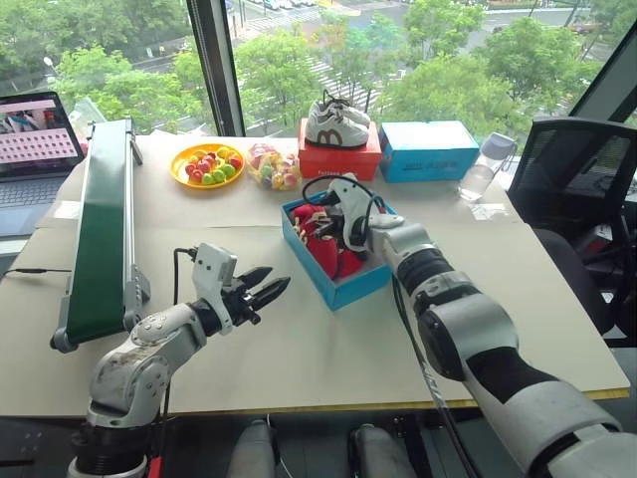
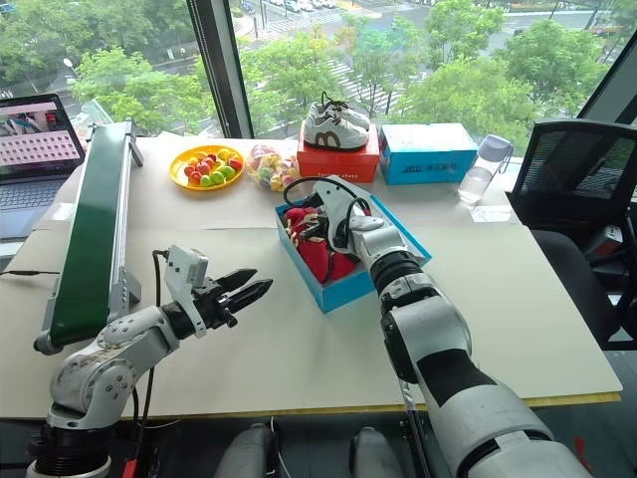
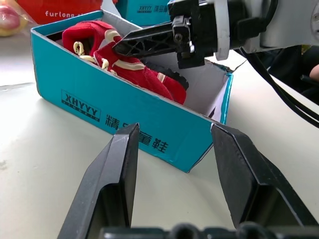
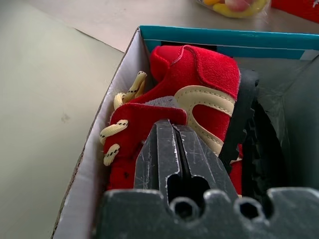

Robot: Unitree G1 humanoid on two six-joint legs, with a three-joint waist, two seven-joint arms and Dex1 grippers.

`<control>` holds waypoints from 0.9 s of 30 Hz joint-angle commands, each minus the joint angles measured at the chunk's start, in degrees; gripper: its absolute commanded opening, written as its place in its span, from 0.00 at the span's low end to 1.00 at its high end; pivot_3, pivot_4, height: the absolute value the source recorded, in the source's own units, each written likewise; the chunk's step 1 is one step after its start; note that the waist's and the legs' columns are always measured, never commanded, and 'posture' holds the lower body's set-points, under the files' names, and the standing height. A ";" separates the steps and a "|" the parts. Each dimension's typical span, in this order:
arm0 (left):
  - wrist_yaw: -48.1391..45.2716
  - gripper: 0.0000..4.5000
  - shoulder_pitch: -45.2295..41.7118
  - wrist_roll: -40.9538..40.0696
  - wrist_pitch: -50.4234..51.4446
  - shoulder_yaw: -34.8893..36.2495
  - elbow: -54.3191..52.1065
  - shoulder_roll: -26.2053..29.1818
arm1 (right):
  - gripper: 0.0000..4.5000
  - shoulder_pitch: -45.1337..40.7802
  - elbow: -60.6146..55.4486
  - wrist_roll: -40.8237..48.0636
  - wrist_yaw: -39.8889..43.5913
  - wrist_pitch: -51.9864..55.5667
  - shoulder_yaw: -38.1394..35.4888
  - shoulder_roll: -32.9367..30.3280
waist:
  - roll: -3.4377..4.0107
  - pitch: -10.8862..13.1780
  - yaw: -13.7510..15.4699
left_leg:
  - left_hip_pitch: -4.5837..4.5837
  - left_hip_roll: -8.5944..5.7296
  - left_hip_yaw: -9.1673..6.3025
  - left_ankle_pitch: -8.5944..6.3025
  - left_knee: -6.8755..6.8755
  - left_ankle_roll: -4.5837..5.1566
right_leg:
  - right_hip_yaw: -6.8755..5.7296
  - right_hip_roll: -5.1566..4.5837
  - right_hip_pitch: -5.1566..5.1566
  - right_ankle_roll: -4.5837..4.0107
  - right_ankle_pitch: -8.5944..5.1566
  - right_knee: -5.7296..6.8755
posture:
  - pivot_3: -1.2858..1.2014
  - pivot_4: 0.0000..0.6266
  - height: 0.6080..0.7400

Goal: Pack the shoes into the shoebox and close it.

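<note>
The right hand (image 4: 172, 130), fingers pressed together and holding nothing, pokes its tip against the small red fabric sneakers (image 4: 192, 92) with pale yellow laces, apparently tamping them down so the lid can close. They lie inside the bright blue cardboard shoebox (image 1: 350, 284) on the bench (image 1: 498, 299). The left hand (image 1: 267, 289) hovers half-open and empty, near the box's long side.

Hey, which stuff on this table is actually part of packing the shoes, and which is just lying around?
Part of the job: red shoes, open blue shoebox.

Just lying about: white sneakers, red box, second blue box, fruit plate, candy bag, water bottle, conveyor, laptop.
</note>
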 commanded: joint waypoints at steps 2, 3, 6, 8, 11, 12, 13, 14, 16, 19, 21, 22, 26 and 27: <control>0.76 0.54 0.18 -1.31 0.45 1.21 -3.12 0.03 | 0.01 2.31 4.50 -5.78 0.58 -1.55 3.49 3.48 | 0.00 -0.01 -0.20 | 0.03 0.01 0.00 -0.16 0.00 -0.26 | 0.00 0.00 0.01 -0.01 0.00 0.01 | 0.52 0.24 0.93; 0.83 0.54 0.21 -1.36 0.52 1.13 -3.21 0.04 | 0.01 2.84 4.77 -6.34 1.27 -1.36 3.80 4.20 | 0.00 -0.01 -0.29 | 0.07 0.01 0.00 -0.16 0.00 -0.26 | 0.00 0.01 0.03 -0.02 -0.01 0.03 | 0.52 0.24 0.93; 0.99 0.54 0.19 -1.62 0.61 0.84 -3.24 0.05 | 0.01 4.32 5.29 -8.37 2.86 -0.50 4.73 5.91 | -0.02 -0.06 -0.90 | 0.11 0.01 -0.01 -0.16 -0.01 -0.26 | 0.00 0.01 0.07 -0.02 -0.02 0.03 | 0.52 0.24 0.93; 1.11 0.54 0.07 -1.87 0.61 0.76 -3.12 0.03 | 0.01 4.87 5.44 -8.77 3.75 0.44 4.42 6.51 | -0.04 -0.13 -1.26 | 0.16 0.01 0.00 -0.16 -0.02 -0.26 | 0.00 0.01 0.11 -0.03 -0.02 0.03 | 0.52 0.24 0.93; 1.24 0.54 -0.18 -1.91 0.56 0.52 -2.96 -0.05 | 0.01 4.83 5.37 -8.04 2.86 1.09 2.39 6.32 | -0.07 -0.25 -1.39 | 0.27 0.02 -0.01 -0.17 -0.04 -0.26 | 0.00 0.01 0.16 -0.06 -0.04 0.09 | 0.52 0.24 0.93; 1.28 0.54 -0.27 -1.86 0.54 0.40 -2.92 -0.09 | 0.01 4.54 5.30 -7.40 2.52 1.36 1.43 6.02 | -0.09 -0.26 -1.35 | 0.30 0.02 -0.01 -0.17 -0.04 -0.27 | 0.00 0.01 0.18 -0.07 -0.05 0.10 | 0.52 0.24 0.93; 1.29 0.54 -0.34 -1.82 0.56 0.25 -2.91 -0.12 | 0.01 3.88 5.11 -6.34 2.39 1.77 0.04 5.53 | -0.08 -0.26 -1.33 | 0.33 0.02 -0.01 -0.17 -0.06 -0.27 | 0.00 0.02 0.19 -0.08 -0.06 0.10 | 0.52 0.24 0.93; 1.28 0.54 -0.38 -1.83 0.57 0.17 -2.89 -0.13 | 0.01 3.12 4.87 -5.17 2.56 2.32 -1.54 5.10 | -0.08 -0.26 -1.33 | 0.32 0.02 -0.02 -0.18 -0.04 -0.28 | 0.00 0.01 0.19 -0.08 -0.06 0.13 | 0.52 0.24 0.93; 1.20 0.54 -0.39 -1.85 0.56 0.11 -2.84 -0.10 | 0.01 1.15 4.14 -3.59 3.61 3.30 -3.91 3.74 | -0.09 -0.26 -1.26 | 0.32 0.02 -0.02 -0.18 -0.04 -0.29 | 0.00 0.01 0.20 -0.09 -0.06 0.13 | 0.52 0.24 0.93; 0.97 0.54 -0.35 -1.77 0.38 0.10 -2.60 0.06 | 0.01 -1.54 2.76 -1.45 6.20 5.15 -6.46 1.55 | -0.08 -0.23 -1.03 | 0.25 0.01 -0.02 -0.18 -0.05 -0.29 | 0.00 0.01 0.13 -0.08 -0.06 0.12 | 0.52 0.24 0.93; 0.75 0.54 -0.64 -1.55 0.21 -0.10 -2.18 0.12 | 0.01 -3.35 0.71 -0.12 9.22 7.14 -7.58 -0.70 | -0.07 -0.20 -0.91 | 0.17 0.01 -0.02 -0.18 -0.05 -0.28 | 0.00 0.01 0.07 -0.08 -0.06 0.11 | 0.52 0.24 0.93; 0.69 0.54 -0.71 -1.49 0.17 -0.14 -2.10 0.14 | 0.01 -3.71 0.15 0.17 9.95 7.71 -7.70 -1.24 | -0.05 -0.15 -0.84 | 0.11 0.00 -0.02 -0.17 -0.04 -0.27 | -0.01 0.01 0.04 -0.07 -0.07 0.10 | 0.52 0.24 0.93; -0.02 0.54 -1.40 -0.93 -0.36 -0.61 -1.06 0.31 | 0.01 -4.57 -10.21 4.77 17.76 18.11 -9.25 -5.35 | -0.04 0.00 -0.81 | 0.03 0.00 -0.02 -0.11 -0.03 -0.17 | 0.00 0.01 -0.01 -0.06 -0.06 0.09 | 0.52 0.24 0.93; -0.50 0.54 -1.48 -0.58 -0.77 -0.77 -0.67 0.54 | 0.01 -3.59 -15.22 5.89 19.15 21.77 -9.01 -6.57 | -0.03 0.03 -0.83 | 0.02 0.00 -0.02 -0.11 -0.03 -0.17 | 0.00 0.01 -0.02 -0.06 -0.06 0.10 | 0.52 0.24 0.93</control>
